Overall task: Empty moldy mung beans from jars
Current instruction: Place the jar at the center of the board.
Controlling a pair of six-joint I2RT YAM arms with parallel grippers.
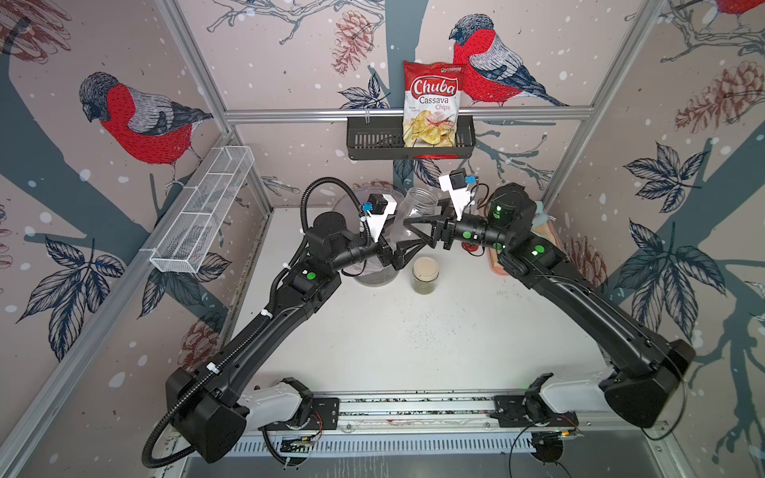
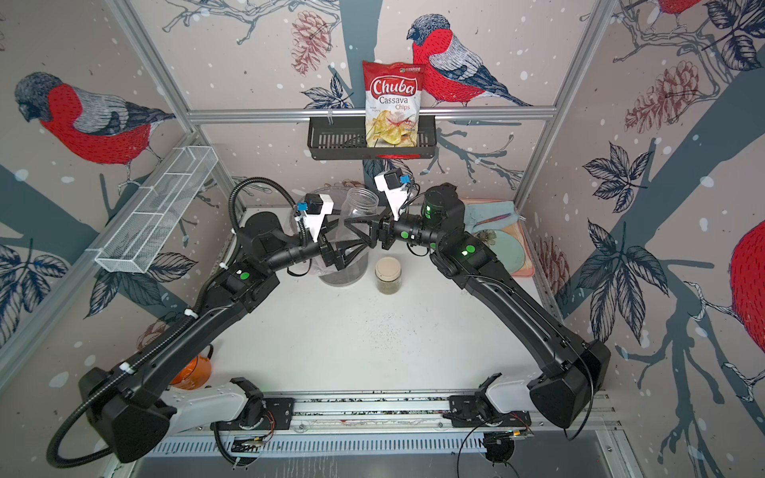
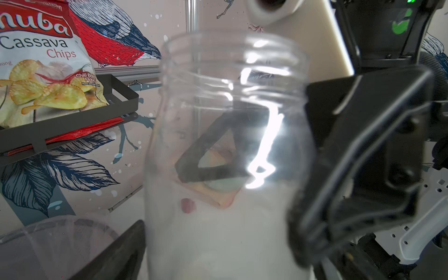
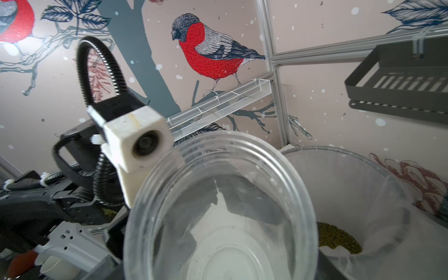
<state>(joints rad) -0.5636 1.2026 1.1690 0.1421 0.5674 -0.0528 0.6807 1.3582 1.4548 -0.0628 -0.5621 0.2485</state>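
Plainly, in both top views the lidless jar (image 1: 416, 207) hangs tilted in the air at the back of the table, just beside the rim of the grey bin (image 1: 340, 203). We judge this position keeps any last grains from falling into the liner. The right gripper (image 1: 414, 225) is clamped across the clear wall and carries the jar. The left gripper (image 1: 403, 250) sits near the jar's base, its jaws spread wide and holding nothing. The beige-lidded jar (image 1: 425, 275) stands upright in front of the bin with its lid on and mung beans (image 1: 424, 288) inside, not yet dealt with.

In the left wrist view the lidless jar fills the frame, clear and empty. One right finger shows through the wall on the far side. A left finger (image 3: 116, 254) stands just beside the wall, and we cannot tell whether it touches.

In the right wrist view we look into the jar's open mouth, and nothing remains inside. Beans (image 4: 339, 237) lie heaped at the bottom of the lined bin, just beyond the mouth.
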